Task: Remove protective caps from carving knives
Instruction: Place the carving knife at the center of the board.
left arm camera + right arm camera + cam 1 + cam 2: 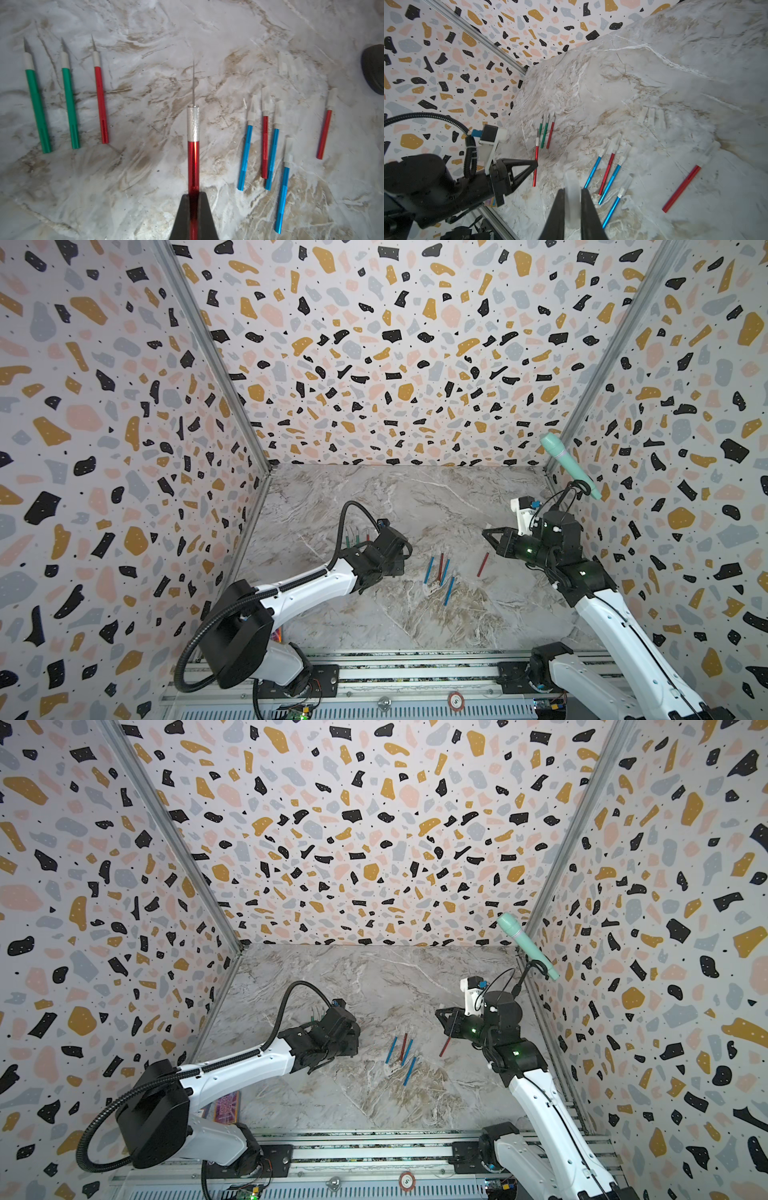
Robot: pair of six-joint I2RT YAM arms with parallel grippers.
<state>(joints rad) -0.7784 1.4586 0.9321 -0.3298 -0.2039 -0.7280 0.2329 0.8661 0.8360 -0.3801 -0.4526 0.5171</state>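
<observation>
Mint-green microphone [570, 466] near a far corner — marble tabletop [415, 497], terrazzo-patterned walls [374, 344]

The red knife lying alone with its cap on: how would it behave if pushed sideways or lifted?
The lone red knife has a round, glossy shaft, so a sideways push would probably roll it on the marble table. It looks like rigid metal and should lift without bending. Its translucent cap seems slipped on, so gripping there may pull it off.
</observation>
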